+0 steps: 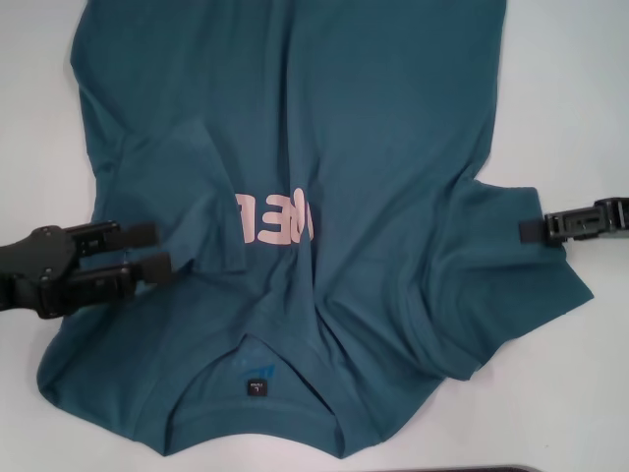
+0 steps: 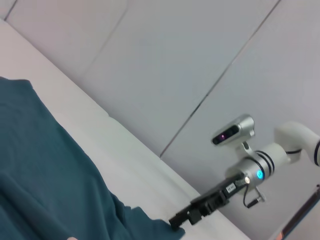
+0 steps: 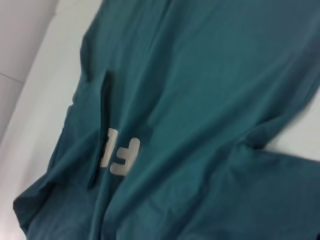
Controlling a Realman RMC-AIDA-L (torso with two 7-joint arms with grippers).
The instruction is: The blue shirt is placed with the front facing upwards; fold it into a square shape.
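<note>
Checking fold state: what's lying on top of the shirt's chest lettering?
The folded-in left sleeve of the blue shirt lies over the pink lettering, hiding its first letters. The remaining letters show. The left gripper sits at that sleeve's edge.

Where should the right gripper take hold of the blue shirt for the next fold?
On the right sleeve of the blue shirt, probably. It lies spread outward on the table, its edge free. The right gripper is already at that edge, so come in from the robot's right, low.
</note>
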